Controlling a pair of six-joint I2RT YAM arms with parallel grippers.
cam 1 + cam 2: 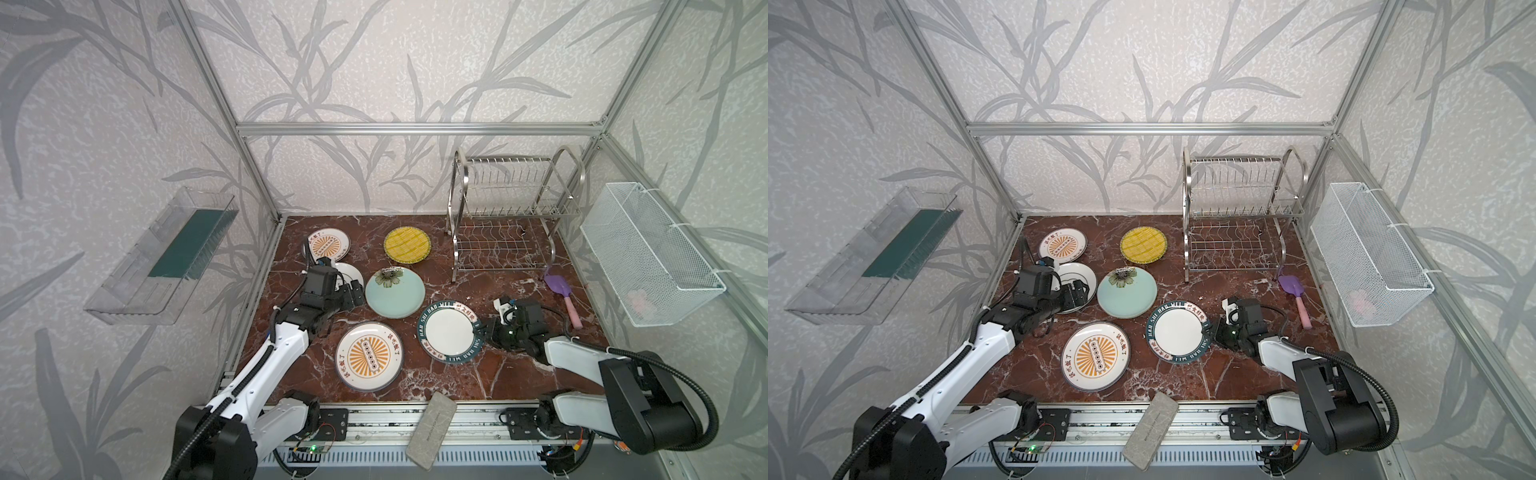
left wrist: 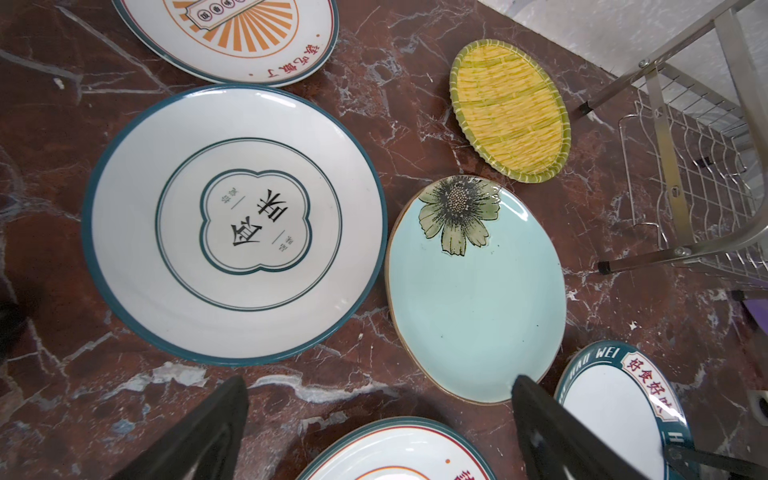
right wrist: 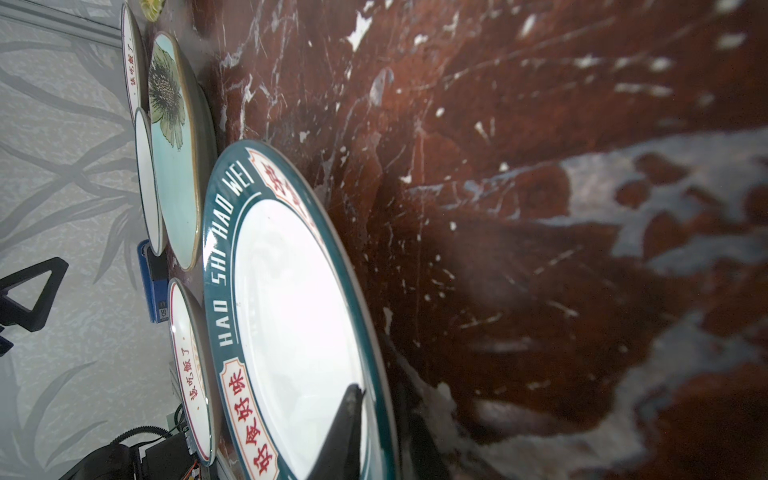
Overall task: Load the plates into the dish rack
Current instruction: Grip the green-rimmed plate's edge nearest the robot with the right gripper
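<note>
Grip on the rim is the main matter now. The right gripper (image 1: 480,329) stands at the right edge of the teal-rimmed plate (image 1: 451,332), so the plate lies from it toward the middle of the table (image 1: 478,382), flat and face up. In the right wrist view one finger (image 3: 345,436) lies over the white inside and the other goes under the rim; the jaws look pressed together on this edge. The plate is round, so it has no long axis. What counts is that the dish rack (image 1: 511,214) stands behind this gripper at the far right of the table, well apart from the plate, and the right arm is the nearer one to it. Probably the plate must be raised and turned on edge to enter between the prongs. The left gripper (image 2: 378,432) hangs spread wide near the mint plate (image 2: 478,311), holding nothing.
</note>
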